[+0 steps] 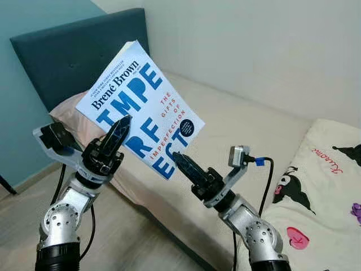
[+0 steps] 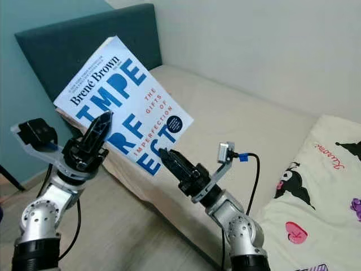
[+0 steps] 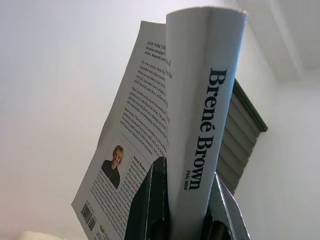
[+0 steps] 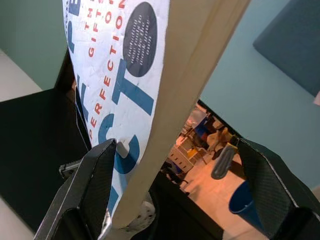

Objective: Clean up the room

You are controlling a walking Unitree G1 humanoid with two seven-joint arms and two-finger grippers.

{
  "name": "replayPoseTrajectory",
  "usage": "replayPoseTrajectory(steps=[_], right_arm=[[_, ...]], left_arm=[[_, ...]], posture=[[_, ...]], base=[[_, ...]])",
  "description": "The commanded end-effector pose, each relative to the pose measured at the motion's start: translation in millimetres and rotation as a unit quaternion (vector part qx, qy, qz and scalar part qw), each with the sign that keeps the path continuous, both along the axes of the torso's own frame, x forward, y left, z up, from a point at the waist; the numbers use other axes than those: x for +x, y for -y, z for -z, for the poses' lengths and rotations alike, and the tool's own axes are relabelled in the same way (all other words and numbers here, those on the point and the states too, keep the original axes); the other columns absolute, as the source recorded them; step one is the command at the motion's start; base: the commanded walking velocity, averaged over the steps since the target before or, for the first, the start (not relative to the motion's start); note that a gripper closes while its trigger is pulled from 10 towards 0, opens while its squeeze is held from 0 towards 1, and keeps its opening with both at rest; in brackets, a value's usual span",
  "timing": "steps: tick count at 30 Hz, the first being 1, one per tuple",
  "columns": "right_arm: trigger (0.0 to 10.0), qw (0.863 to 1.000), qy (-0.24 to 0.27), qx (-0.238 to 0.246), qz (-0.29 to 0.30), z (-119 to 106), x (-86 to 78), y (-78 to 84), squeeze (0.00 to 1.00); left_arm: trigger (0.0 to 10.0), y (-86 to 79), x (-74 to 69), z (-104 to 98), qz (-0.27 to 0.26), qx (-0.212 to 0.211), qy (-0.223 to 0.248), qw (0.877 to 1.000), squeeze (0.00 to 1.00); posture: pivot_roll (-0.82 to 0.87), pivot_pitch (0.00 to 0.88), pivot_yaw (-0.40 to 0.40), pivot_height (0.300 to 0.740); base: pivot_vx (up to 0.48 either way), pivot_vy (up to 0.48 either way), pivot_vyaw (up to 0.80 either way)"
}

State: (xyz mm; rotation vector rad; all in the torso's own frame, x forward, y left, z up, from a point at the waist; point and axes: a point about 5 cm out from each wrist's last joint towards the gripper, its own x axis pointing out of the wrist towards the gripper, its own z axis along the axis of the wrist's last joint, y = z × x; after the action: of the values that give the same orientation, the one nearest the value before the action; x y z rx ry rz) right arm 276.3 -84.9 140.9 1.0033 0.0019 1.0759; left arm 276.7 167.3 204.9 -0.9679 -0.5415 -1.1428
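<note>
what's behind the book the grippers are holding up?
Behind the book you can see the dark teal headboard, a pink pillow and the beige mattress. The book covers most of the pillow and the mattress's head end, so anything lying there is hidden.

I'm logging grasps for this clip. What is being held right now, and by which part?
The left hand clamps the book near the middle of its spine. The right hand is open around the book's bottom page edge, not closed on it.
</note>
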Motion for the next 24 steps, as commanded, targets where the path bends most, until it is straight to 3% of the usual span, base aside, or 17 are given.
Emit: replayPoseTrajectory(steps=[1,12,13,14,15,20,24], right_arm=[[10.0,0.999,-0.028,-0.01,-0.037,5,-4.8,-12.9,0.0],[10.0,0.999,-0.004,0.026,-0.047,-6,-7.8,-10.5,0.0],[3.5,0.998,0.003,0.036,-0.046,-9,-8.4,-8.9,0.0],[3.5,0.998,0.003,0.036,-0.046,-9,-8.4,-8.9,0.0],[0.0,0.998,0.007,0.047,-0.042,-11,-8.0,-6.8,0.0],[0.0,0.996,0.029,0.071,-0.048,-19,-10.0,-2.4,0.0],[0.0,0.998,0.014,0.062,-0.019,-17,-2.6,1.7,0.0]], left_arm=[[10.0,17.9,-9.9,-10,0.072,-0.008,0.045,0.996,0.0],[10.0,24.7,-11.3,4,0.099,0.029,0.022,0.994,0.0],[10.0,25.0,-12.0,6,0.102,0.035,0.018,0.994,0.0],[10.0,25.0,-12.0,6,0.102,0.035,0.018,0.994,0.0],[10.0,25.2,-12.1,8,0.102,0.039,0.013,0.994,0.0],[10.0,26.5,-10.8,14,0.095,0.051,-0.003,0.994,0.0],[10.0,29.0,1.7,27,0.045,0.089,-0.048,0.994,0.0]], posture=[[-0.09,0.047,0.0,0.74],[-0.09,0.044,0.004,0.74],[-0.09,0.045,0.004,0.74],[-0.09,0.045,0.004,0.74],[-0.09,0.045,0.004,0.74],[-0.09,0.045,0.004,0.74],[-0.09,0.042,0.0,0.74]], base=[[0.0,0.0,0.0],[0.0,0.0,0.0],[0.0,0.0,0.0],[0.0,0.0,0.0],[0.0,0.0,0.0],[0.0,0.0,0.0],[0.0,0.0,0.0]])
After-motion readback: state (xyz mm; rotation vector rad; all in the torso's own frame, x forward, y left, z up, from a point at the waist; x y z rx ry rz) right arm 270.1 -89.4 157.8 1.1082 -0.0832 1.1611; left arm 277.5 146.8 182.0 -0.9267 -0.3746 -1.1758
